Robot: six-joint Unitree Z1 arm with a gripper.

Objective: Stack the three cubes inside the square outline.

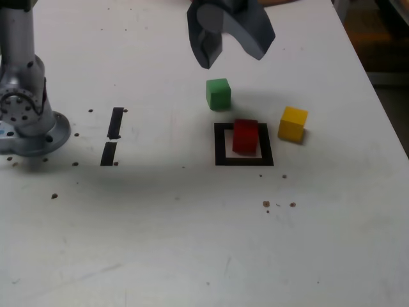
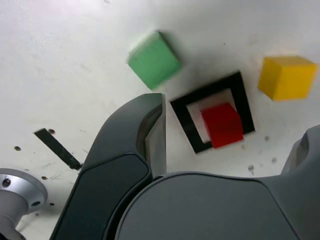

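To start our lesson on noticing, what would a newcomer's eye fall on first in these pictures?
Probably the red block, bright inside the black square. Next, the green block beyond the square and the yellow one at the exterior view's right of it. Above them hangs the dark, open gripper.

The top edge of the exterior view cut off the gripper. The red cube hid part of the square outline's white centre.

Can see two short black tape strips, nearly end to end, on a white table dotted with dark specks
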